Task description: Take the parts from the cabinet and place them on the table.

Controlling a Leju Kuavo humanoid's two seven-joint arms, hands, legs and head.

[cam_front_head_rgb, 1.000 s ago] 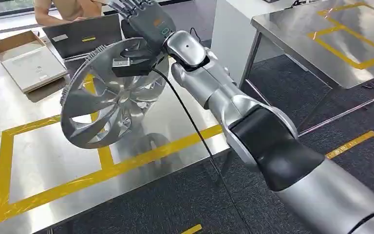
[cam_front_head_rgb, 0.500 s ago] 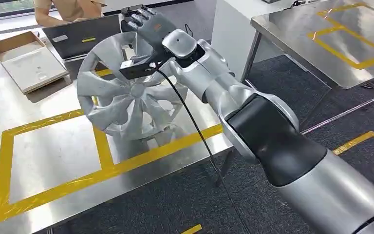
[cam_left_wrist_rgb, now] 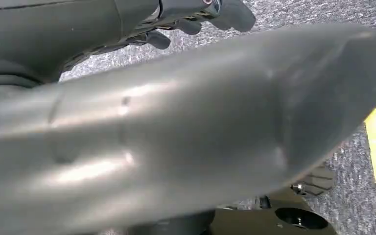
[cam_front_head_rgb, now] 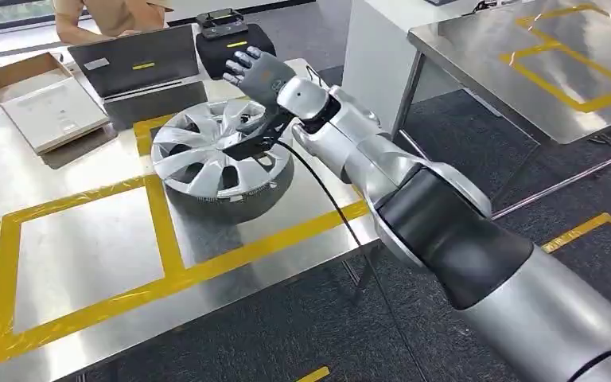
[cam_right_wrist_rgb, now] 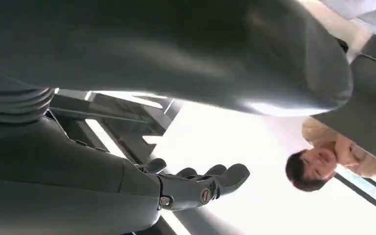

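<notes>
Hubcap lies flat on the steel table, upper centre of the head view, inside the yellow tape.
Right hand hovers above its far rim, fingers apart, holding nothing; left hand hangs with fingers loosely curled, empty. Placing looks done; next, lift clear.

1 wheel cover, 1 laptop, 1 cardboard box, 2 tables.
</notes>
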